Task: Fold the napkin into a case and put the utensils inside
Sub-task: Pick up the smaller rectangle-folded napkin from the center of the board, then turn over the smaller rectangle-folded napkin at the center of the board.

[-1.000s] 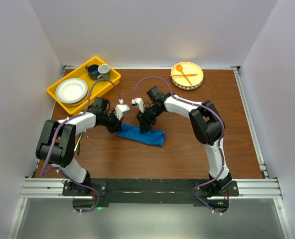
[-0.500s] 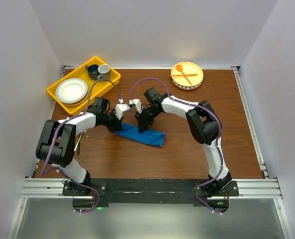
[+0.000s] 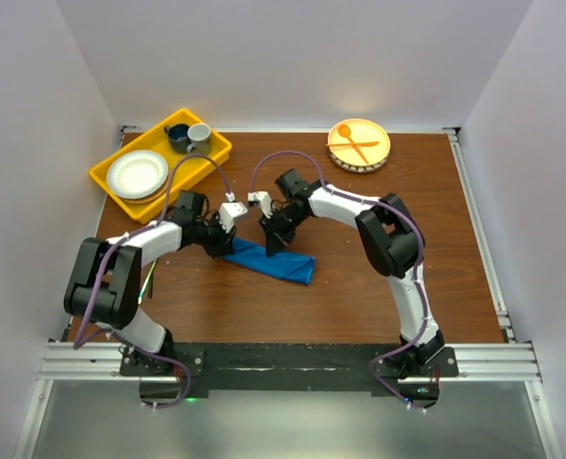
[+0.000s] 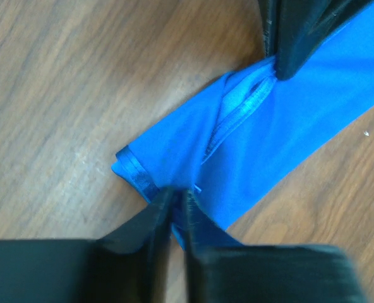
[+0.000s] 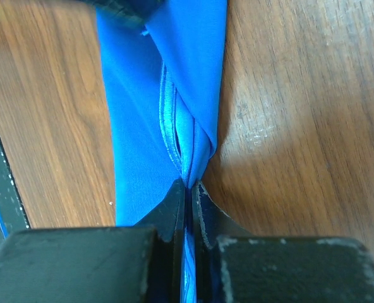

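Observation:
The napkin [image 3: 272, 261] is a bright blue cloth folded into a narrow strip, lying slantwise on the wooden table between the two arms. My left gripper [image 4: 177, 192] pinches the strip's left end [image 4: 143, 180], its jaws almost touching with cloth between them. My right gripper [image 5: 190, 184] is shut on a raised fold along the strip's far edge [image 5: 174, 126]. That gripper's dark fingers [image 4: 294, 38] show at the top of the left wrist view. A thin greenish sliver of the utensils [image 3: 148, 280] shows beside the left arm's lower link; the rest is hidden.
A yellow tray [image 3: 111, 184] at the back left holds a white plate [image 3: 137, 174] and two cups [image 3: 189, 136]. A round pale yellow plate [image 3: 379, 158] at the back holds an orange plastic spoon and fork [image 3: 356, 145].
The right gripper's jaws have shut on the napkin's far edge. The left arm's elbow has shifted slightly; its gripper stays at the strip's left end.

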Available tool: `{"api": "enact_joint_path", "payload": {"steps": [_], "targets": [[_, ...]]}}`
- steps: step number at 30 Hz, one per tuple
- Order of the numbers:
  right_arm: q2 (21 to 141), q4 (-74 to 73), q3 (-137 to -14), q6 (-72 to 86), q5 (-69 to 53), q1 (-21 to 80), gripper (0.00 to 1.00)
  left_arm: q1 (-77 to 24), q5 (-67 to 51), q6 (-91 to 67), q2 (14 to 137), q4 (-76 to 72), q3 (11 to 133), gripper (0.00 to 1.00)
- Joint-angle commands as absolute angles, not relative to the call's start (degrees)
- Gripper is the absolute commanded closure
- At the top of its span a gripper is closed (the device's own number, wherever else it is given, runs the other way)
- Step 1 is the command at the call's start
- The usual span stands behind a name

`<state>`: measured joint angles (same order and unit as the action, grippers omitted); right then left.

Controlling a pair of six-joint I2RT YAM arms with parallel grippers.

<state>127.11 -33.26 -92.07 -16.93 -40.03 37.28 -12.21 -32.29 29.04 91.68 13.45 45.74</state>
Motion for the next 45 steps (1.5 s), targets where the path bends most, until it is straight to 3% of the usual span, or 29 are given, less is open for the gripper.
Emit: {"api": "enact_joint_path", "payload": {"steps": [1, 10, 14, 26, 32, 45], "targets": [[127.62, -35.95, -88.95, -16.35, -30.42, 38.23, 1.0, -11.95, -33.21, 28.48, 86.58, 15.47, 43.33, 0.66], [120.86, -31.21, -85.26, -17.58, -21.98, 38.14, 1.0, -6.6, -43.23, 22.51, 77.7, 19.07, 49.56, 0.27], [117.16, -28.22, -83.23, -19.42, -17.06, 38.23, 1.0, -4.22, -43.24, 20.22, 75.42, 19.6, 51.41, 0.22], [106.88, -14.08, -77.01, -27.85, 7.63, 40.6, 1.0, 0.0, -40.87, 20.48, 73.74, 21.09, 51.5, 0.21], [105.38, 2.0, -68.66, -37.51, 22.46, 45.17, 1.0, 1.49, -40.08, 20.48, 73.21, 20.74, 50.8, 0.21], [108.63, 34.44, -52.48, -51.85, 42.08, 60.72, 1.0, 2.29, -37.18, 21.18, 71.63, 19.78, 49.22, 0.21]]}}
